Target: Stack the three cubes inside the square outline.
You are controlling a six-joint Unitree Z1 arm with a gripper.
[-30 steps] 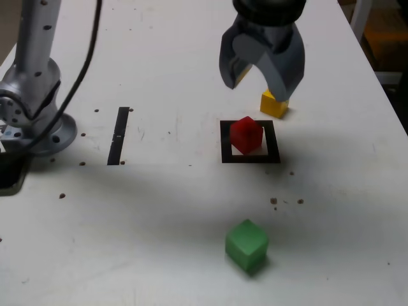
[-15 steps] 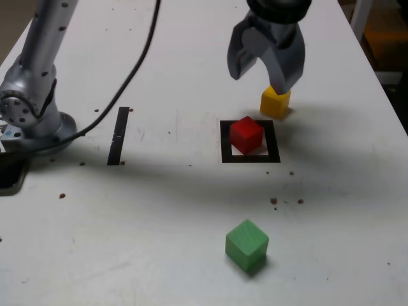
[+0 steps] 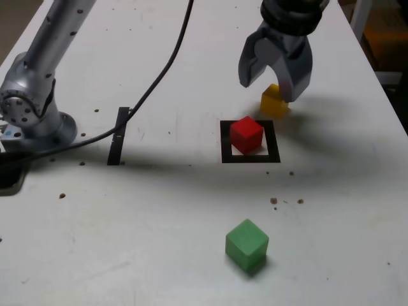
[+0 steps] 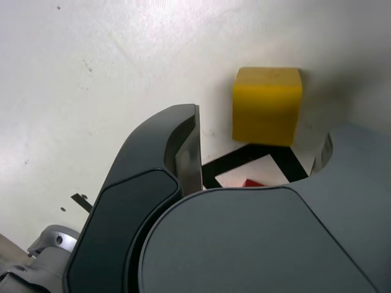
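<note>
Now yellow cube (image 3: 274, 102) on worktop (image 3: 159, 217), just beyond far edge of square outline (image 3: 250, 157) in exterior view, touching nothing. Fingers (image 3: 256, 58) spread, empty, hanging above cube; nearer finger overlaps cube in exterior view; wrist view shows yellow cube (image 4: 267, 105) ahead of finger tips, between their lines, not yet enclosed. Likely next: drop straight down, straddle cube. Red cube (image 3: 246, 134) sits inside outline, close by — risk of nudge. Green cube (image 3: 247, 244) well apart, nearest camera.

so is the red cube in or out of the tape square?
In. The red cube sits inside the black square outline, rotated relative to it; nothing is stacked on it yet.
</note>
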